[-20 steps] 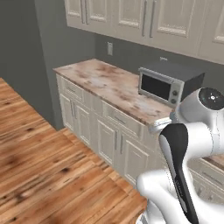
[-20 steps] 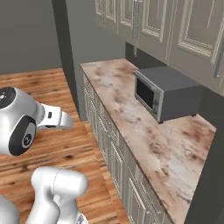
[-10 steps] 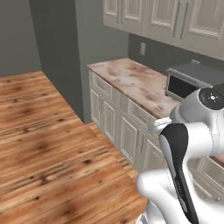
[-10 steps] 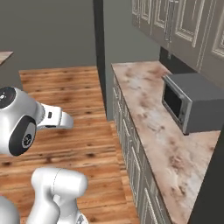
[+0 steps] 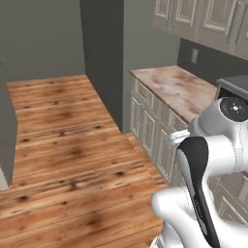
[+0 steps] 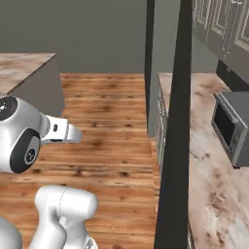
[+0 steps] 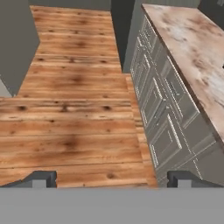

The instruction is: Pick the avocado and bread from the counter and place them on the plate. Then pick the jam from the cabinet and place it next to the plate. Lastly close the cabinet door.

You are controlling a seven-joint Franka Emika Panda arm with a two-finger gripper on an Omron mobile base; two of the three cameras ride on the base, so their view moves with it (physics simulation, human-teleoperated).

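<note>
The gripper (image 7: pixel 112 178) stands with its jaws spread wide and nothing between them, hanging over the wooden floor (image 7: pixel 74 109). Ahead and to the right of the jaws runs the counter (image 7: pixel 192 48) above cream drawers (image 7: pixel 164 103). A microwave (image 6: pixel 233 126) sits farther along the counter, below the cabinet (image 6: pixel 219 22).

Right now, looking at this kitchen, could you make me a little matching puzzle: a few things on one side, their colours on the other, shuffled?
Things:
1. counter
2. floor
3. microwave
4. drawers

Colours:
A. grey box with a dark door
B. cream raised panels
C. beige stone with reddish-brown marbling
D. warm brown wooden planks

Pairs: 1-C, 2-D, 3-A, 4-B
</note>
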